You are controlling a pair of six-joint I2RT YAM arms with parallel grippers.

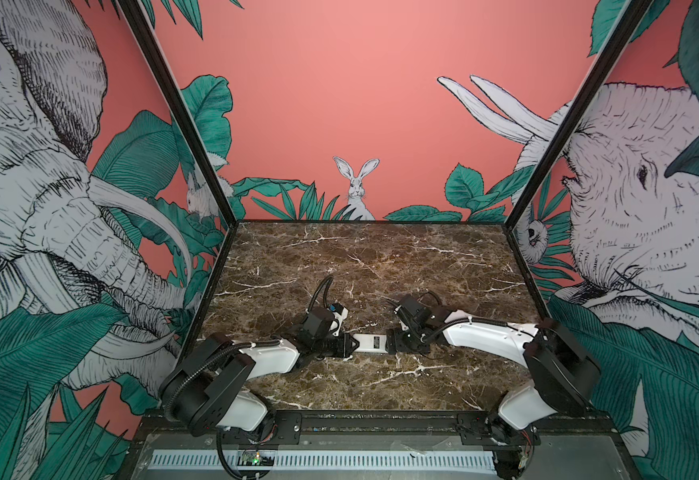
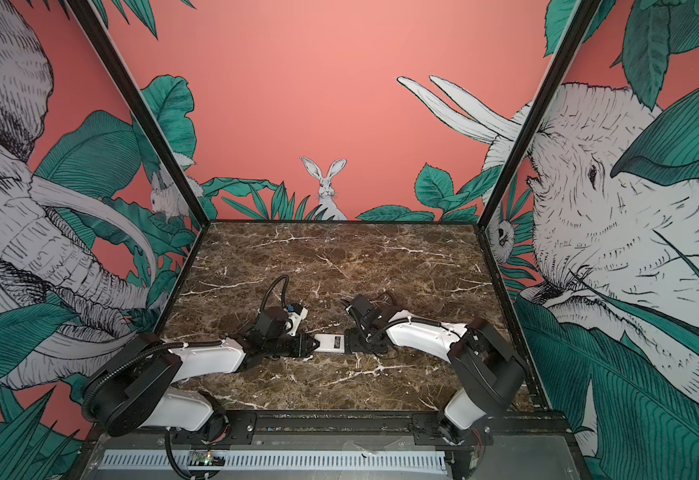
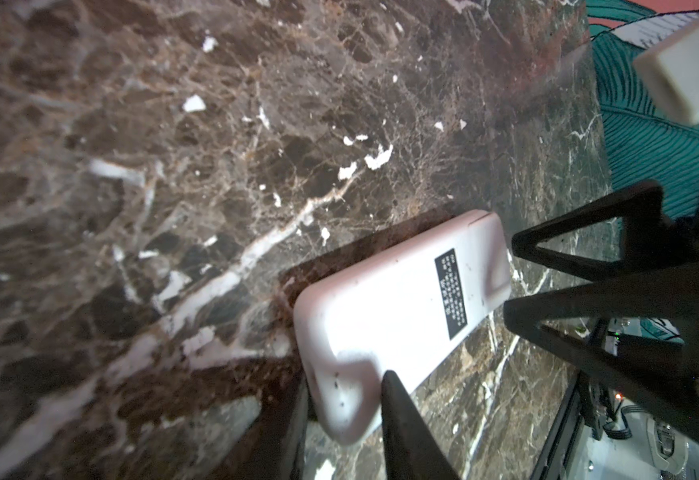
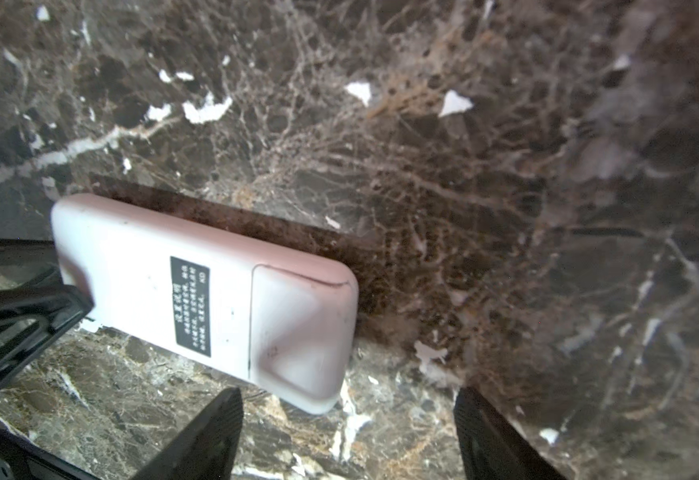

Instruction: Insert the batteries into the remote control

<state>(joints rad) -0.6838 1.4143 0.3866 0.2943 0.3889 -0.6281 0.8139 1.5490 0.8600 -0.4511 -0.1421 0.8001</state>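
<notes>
- Remote control, lower centre of frame, back upward: battery cover exposed.
- Left gripper fingers pinch one end, seemingly steadying it.
- Right gripper fingers spread at cover end.

White remote flat on marble bench, front-centre, back up, dark label showing. Left pincer touches remote's left end. Right pincer sits over right end. Both arms bend inward toward middle. Jungle mural covers walls.
</notes>
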